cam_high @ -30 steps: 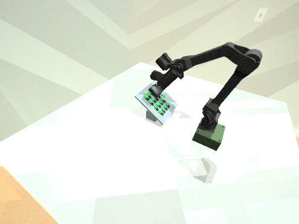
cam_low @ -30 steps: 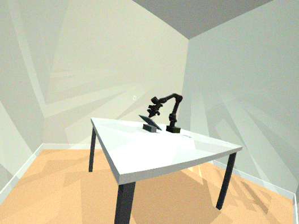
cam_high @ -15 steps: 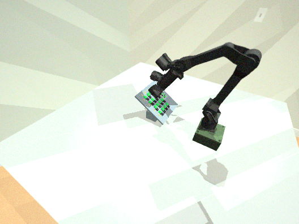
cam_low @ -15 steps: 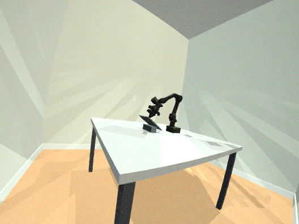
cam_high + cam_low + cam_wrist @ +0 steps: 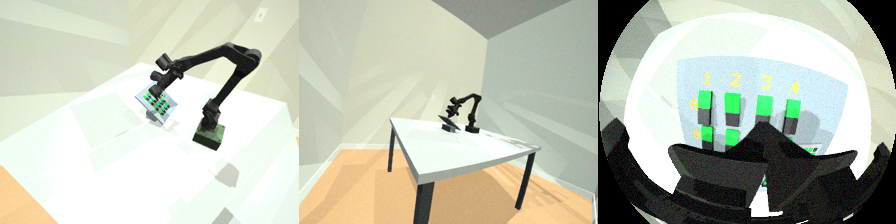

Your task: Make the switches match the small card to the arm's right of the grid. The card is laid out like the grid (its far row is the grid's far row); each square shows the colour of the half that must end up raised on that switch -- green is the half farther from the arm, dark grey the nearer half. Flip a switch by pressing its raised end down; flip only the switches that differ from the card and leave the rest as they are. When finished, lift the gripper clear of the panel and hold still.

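Gripper (image 5: 155, 91) (image 5: 449, 116) (image 5: 762, 125) pinched shut, nothing held, right at the panel (image 5: 171, 102) (image 5: 449, 122) (image 5: 768, 67) (contact? can't tell); four numbered columns on it!

A bare, lab-like room — robot arm (image 5: 226, 51) (image 5: 475, 106) on a white table (image 5: 113, 181) (image 5: 457, 153), pale walls (image 5: 412, 56), orange floor (image 5: 20, 201) (image 5: 469, 198).

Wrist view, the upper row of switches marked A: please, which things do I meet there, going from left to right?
Yellow letter A → switch under 1 → switch under 2 → switch under 3 → switch under 4
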Tool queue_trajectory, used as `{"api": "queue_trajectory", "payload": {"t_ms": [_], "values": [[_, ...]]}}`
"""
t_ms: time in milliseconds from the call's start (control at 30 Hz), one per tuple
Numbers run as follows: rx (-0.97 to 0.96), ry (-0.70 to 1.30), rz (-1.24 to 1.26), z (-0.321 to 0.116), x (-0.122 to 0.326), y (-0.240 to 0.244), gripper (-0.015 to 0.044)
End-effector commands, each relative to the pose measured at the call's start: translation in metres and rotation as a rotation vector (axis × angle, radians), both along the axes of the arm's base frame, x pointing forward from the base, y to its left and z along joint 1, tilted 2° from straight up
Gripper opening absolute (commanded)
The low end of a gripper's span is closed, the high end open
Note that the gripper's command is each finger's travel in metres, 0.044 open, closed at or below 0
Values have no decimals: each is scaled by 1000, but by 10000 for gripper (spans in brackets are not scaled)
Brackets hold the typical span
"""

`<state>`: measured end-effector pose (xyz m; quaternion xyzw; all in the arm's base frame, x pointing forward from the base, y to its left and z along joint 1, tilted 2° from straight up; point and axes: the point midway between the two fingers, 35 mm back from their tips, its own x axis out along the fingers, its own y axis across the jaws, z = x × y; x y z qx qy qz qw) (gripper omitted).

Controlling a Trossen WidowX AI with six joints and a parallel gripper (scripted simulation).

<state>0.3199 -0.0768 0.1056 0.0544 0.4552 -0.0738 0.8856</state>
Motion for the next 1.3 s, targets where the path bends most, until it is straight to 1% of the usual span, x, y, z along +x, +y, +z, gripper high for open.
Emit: {"api": "queue_trajectory", "payload": {"t_ms": [0, 1267], "values": [[-1, 1, 1, -1, 0, 0, 0], [-1, 1, 1, -5, 3, 0, 0]]}}
